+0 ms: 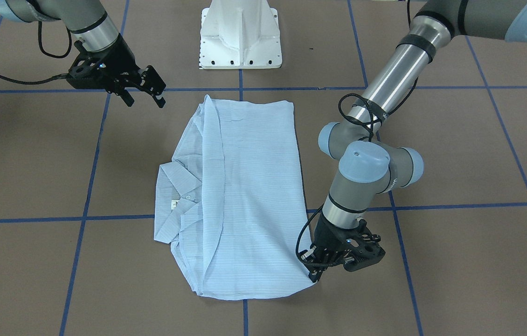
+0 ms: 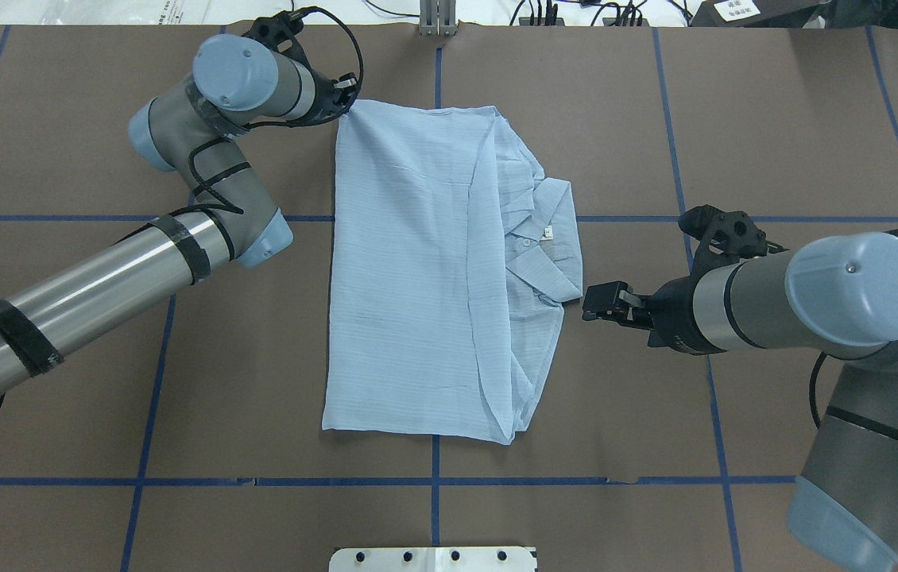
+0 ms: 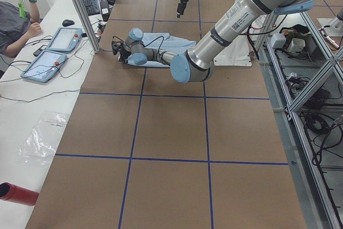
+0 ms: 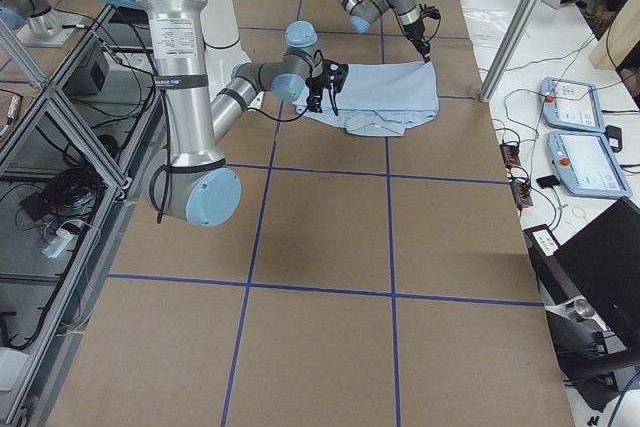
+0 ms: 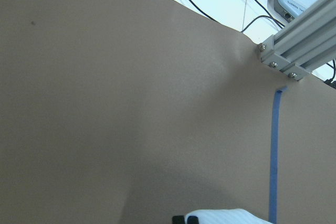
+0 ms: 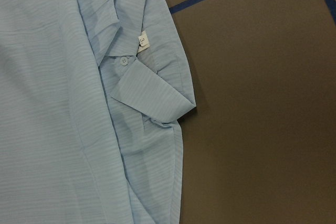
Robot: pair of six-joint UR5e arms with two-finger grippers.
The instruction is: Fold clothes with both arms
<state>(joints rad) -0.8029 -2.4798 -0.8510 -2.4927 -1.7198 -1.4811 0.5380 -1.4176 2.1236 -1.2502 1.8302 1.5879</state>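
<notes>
Pale blue striped long-sleeved shirt (image 2: 409,278) lies folded flat on brown table (image 2: 656,397) w/ blue lines. Left black two-finger gripper (image 1: 315,275) pinches shirt's far corner. Right black two-finger gripper (image 1: 145,103) gapes wide, empty, nr collar (image 2: 556,202).

Bright, even light falls from above — shadows on the brown table (image 1: 454,261) are soft and faint. The left arm (image 2: 99,286) tube shows mild glare; wrist views look slightly soft.

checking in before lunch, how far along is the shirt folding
Done: one side of the shirt is folded over the middle. In hand: the left gripper sits at its far corner, grasp unclear; the right gripper is open, off the cloth. Left: the collar side and the final folds, probably.
</notes>
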